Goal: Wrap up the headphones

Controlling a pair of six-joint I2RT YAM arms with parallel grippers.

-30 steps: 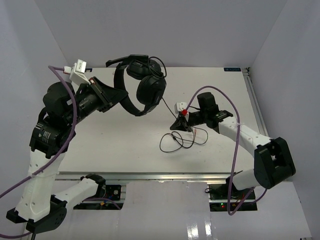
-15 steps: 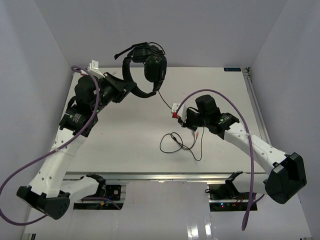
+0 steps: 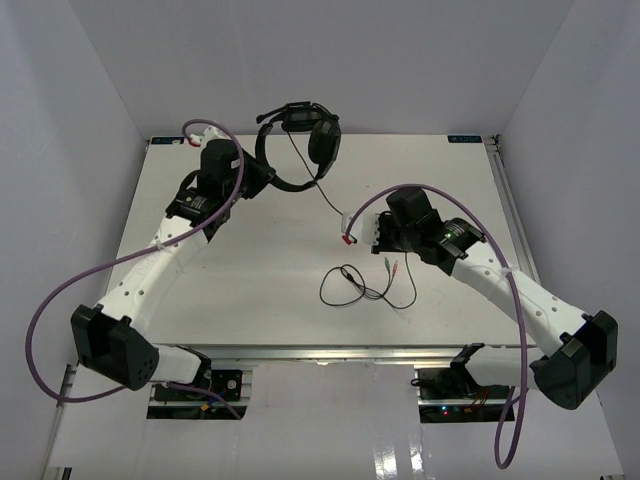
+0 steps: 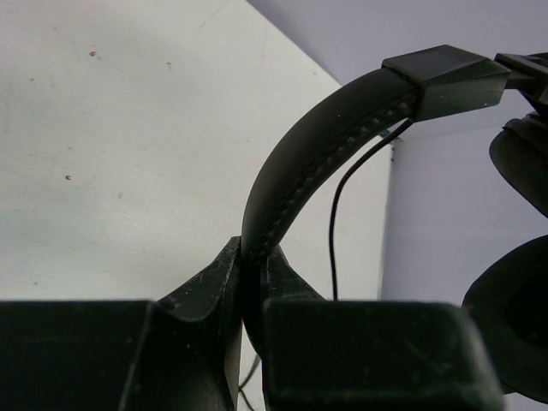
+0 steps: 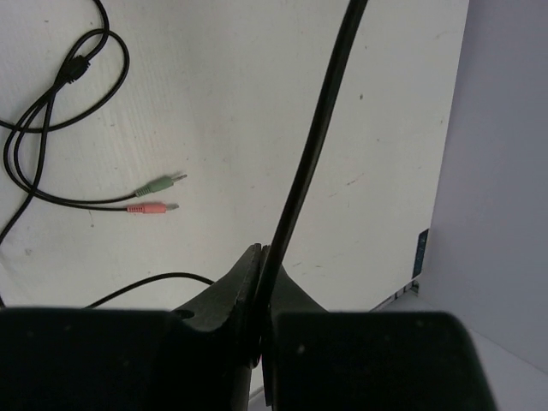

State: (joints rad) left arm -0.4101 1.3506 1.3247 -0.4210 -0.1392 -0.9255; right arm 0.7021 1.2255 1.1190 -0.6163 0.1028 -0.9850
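While the left gripper holds the headphones up, off the table near its far edge, the right gripper pinches the cable partway along. That taut stretch slants from the earcups down to the right fingers. On their near side the slack lies looped on the table, with the plugs beside it.

From the left wrist, the jaws are shut on the headband, which arcs up and to the right of the fingers. The earcups hang further right.

From the right wrist, the jaws are closed tight on the cable, which runs straight ahead, in line with the fingers. The plugs lie to their left.

Any winding likely turns on this line between the two grips. The right arm is nearer the slack.
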